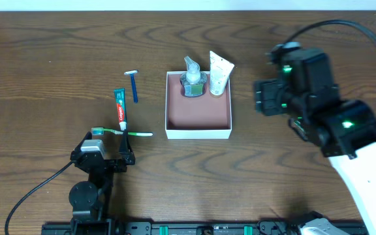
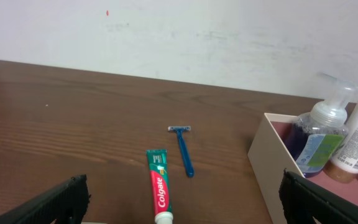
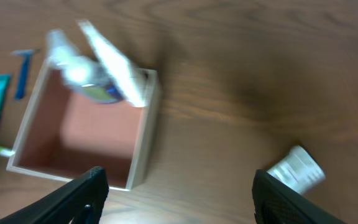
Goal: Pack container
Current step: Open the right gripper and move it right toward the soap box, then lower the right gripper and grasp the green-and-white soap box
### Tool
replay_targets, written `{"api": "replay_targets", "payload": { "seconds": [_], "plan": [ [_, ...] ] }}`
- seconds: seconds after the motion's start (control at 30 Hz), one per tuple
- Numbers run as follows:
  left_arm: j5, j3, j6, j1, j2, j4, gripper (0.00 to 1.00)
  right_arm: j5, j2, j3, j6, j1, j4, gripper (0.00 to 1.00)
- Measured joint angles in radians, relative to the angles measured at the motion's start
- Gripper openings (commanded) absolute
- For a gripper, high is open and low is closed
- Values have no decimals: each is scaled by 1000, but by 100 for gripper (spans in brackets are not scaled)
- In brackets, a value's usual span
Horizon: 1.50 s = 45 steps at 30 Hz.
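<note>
The container (image 1: 198, 114), a square white box with a reddish-brown inside, sits mid-table. A clear pump soap bottle (image 1: 193, 81) and a white tube (image 1: 219, 74) stand at its far wall. A red and green toothpaste tube (image 1: 119, 108), a blue razor (image 1: 134, 85) and a green toothbrush (image 1: 124, 133) lie left of it. My left gripper (image 1: 104, 145) is open and empty above the toothbrush; the toothpaste (image 2: 160, 186) lies just beyond its fingers (image 2: 184, 183). My right gripper (image 3: 178, 175) is open and empty, above the table right of the container (image 3: 86, 137).
A small white labelled item (image 3: 297, 169) lies on the table right of the container, in the right wrist view only; my right arm (image 1: 331, 124) covers it from overhead. The container's left wall is well to the right of my left gripper's right finger.
</note>
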Motion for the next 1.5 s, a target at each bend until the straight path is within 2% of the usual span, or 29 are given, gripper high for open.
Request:
{"api": "replay_targets", "payload": {
  "seconds": [0.07,0.13,0.5,0.8,1.13,1.5],
  "plan": [
    [0,0,0,0,0,0,98,1,-1,0,26,-56,-27,86],
    [0,0,0,0,0,0,98,3,2,0,51,-112,-54,99],
    [0,0,0,0,0,0,98,11,84,0,161,-355,-223,99],
    [0,0,0,0,0,0,98,21,221,0,269,-463,-195,99],
    [0,0,0,0,0,0,98,26,435,0,384,-509,-141,99],
    [0,0,0,0,0,0,98,-6,661,0,420,-509,-60,99]
  ]
}}
